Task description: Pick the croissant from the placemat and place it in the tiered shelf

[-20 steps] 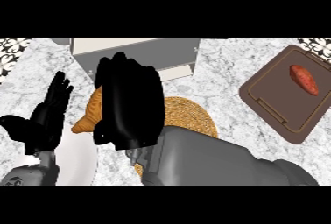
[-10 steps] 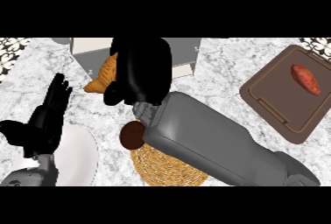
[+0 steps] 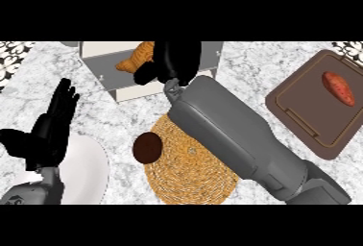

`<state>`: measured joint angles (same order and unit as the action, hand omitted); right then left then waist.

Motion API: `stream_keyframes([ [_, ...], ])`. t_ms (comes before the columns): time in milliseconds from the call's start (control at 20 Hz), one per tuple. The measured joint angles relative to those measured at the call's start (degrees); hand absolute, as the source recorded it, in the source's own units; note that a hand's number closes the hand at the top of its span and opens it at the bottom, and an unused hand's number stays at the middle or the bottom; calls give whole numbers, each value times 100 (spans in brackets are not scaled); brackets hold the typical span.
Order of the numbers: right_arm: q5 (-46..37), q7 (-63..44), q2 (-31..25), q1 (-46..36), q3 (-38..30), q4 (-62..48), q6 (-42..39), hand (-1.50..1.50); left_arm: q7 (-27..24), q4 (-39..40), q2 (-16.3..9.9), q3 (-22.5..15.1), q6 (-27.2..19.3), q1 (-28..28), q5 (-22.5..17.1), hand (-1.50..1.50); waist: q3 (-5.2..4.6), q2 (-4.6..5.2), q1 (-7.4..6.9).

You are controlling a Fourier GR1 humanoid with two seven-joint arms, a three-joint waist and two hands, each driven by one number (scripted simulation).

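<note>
The golden-brown croissant [image 3: 135, 59] is held over the white tiered shelf [image 3: 127, 89] at the back of the counter. My right hand [image 3: 174, 61] is curled round its right side and hides part of it. The round woven placemat [image 3: 191, 168] lies in the middle of the counter, partly under my right forearm, with a dark brown round item [image 3: 148, 147] on its left edge. At the left my left hand [image 3: 45, 129] rests open, fingers up.
A white plate [image 3: 86, 168] lies at the lower left, beside my left hand. A brown cutting board [image 3: 318, 110] at the right carries an orange-red sweet potato [image 3: 339, 88]. The counter is grey marble.
My right hand has carried the croissant away from the placemat, up and back to the shelf. The placemat and the dark round item have come into view. The left hand has stayed put.
</note>
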<state>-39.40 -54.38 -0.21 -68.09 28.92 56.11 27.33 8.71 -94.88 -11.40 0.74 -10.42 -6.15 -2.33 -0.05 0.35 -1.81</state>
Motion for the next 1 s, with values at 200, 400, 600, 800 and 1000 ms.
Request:
stream_keyframes([
  [200,286,516,7,-185,-76,-752,516,150,-66,39,-7,28,81,2,-16,0,0,16,-39],
  [400,652,934,10,-393,0,-1466,910,150,-1,23,17,-8,111,-110,-1,0,-1,36,-115],
  [600,1016,1276,23,-520,-140,-1870,1256,150,17,35,23,8,105,-182,27,0,0,27,-154],
  [800,1573,1636,22,-593,-358,-2147,1432,-150,38,70,58,-35,93,-255,87,0,3,30,-199],
  [1000,1985,2157,17,-662,-466,-2414,1522,-150,52,36,51,-21,153,-249,51,0,-6,-8,-241],
])
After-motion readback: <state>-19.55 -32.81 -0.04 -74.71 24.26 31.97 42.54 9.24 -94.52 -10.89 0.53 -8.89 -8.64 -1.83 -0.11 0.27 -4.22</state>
